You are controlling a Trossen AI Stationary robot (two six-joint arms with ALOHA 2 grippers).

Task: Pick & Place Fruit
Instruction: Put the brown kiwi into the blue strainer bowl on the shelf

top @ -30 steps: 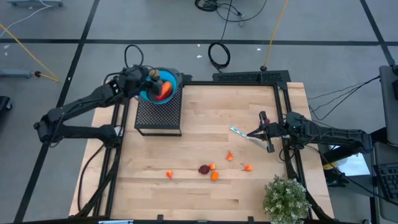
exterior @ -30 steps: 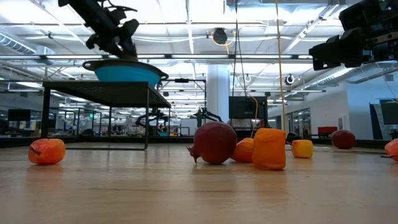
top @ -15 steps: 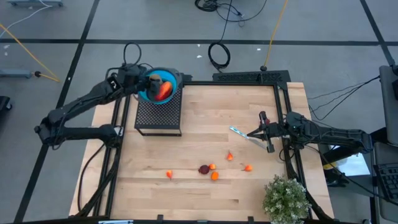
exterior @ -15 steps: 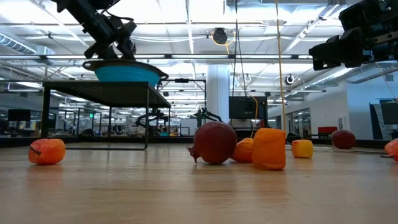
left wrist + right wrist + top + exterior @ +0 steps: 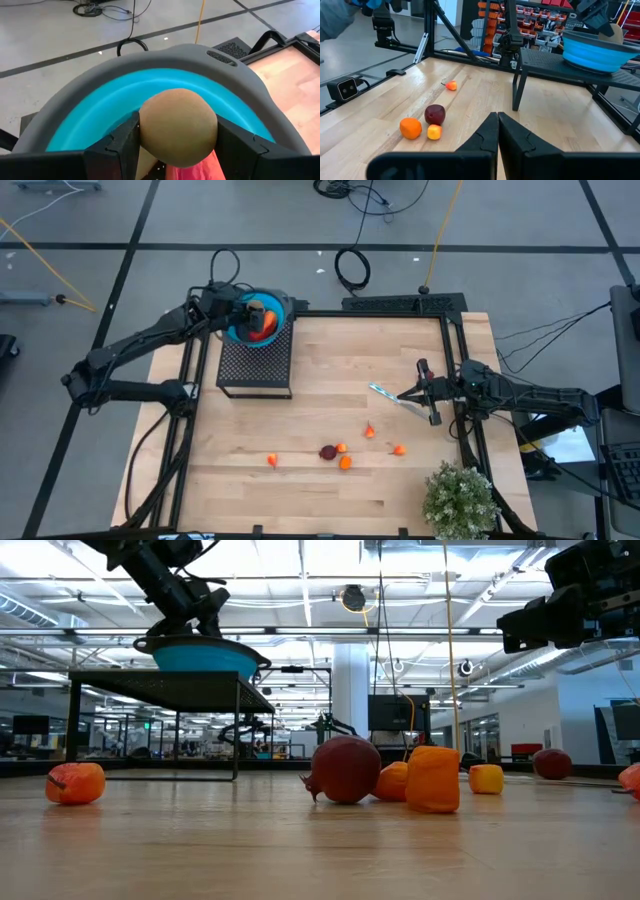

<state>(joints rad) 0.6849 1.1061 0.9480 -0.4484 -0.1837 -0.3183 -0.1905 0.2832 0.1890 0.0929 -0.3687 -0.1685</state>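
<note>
Over the blue bowl [image 5: 100, 107] — left pincer [image 5: 175, 145] clamping brownish oval fruit [image 5: 177, 125].

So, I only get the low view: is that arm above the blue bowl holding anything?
Observer: Yes. The left fingers grip a brown fruit right over the bowl.
Operator: Is the bowl empty?
Observer: No, a red-orange piece already lies in it.
Operator: And the other arm?
Observer: The right fingers are shut with no fruit between them, beside a thin utensil near the right edge of the table.
</note>
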